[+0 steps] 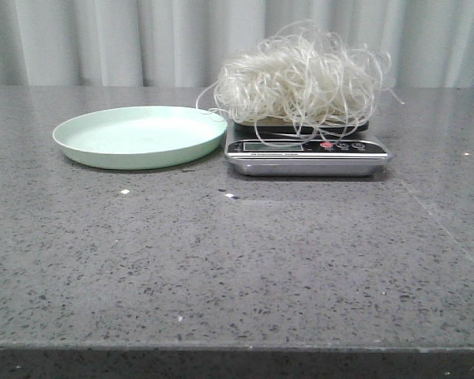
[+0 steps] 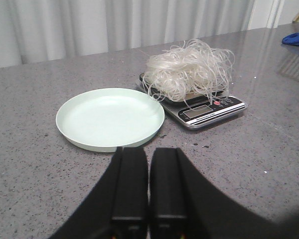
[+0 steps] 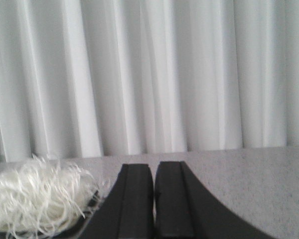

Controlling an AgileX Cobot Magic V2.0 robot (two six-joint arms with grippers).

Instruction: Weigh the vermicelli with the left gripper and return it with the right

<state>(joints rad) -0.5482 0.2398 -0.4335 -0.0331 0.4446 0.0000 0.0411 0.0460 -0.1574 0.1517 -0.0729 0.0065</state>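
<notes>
You see the vermicelli [image 1: 300,75] heaped on the digital kitchen scale [image 1: 306,154], stray strands drooping over its display, just beside the bare pale green plate [image 1: 140,136]. Your left gripper [image 2: 148,184] and right gripper [image 3: 154,199] are both closed, holding nothing.

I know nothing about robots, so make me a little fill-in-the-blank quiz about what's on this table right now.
1. The vermicelli is piled on the ____.
2. The pale green plate beside it is ____.
3. The fingers of the left hand are ____ and hold nothing.
4. The curtain behind the table is ____ in colour.

Missing words: scale; empty; closed; white
</notes>
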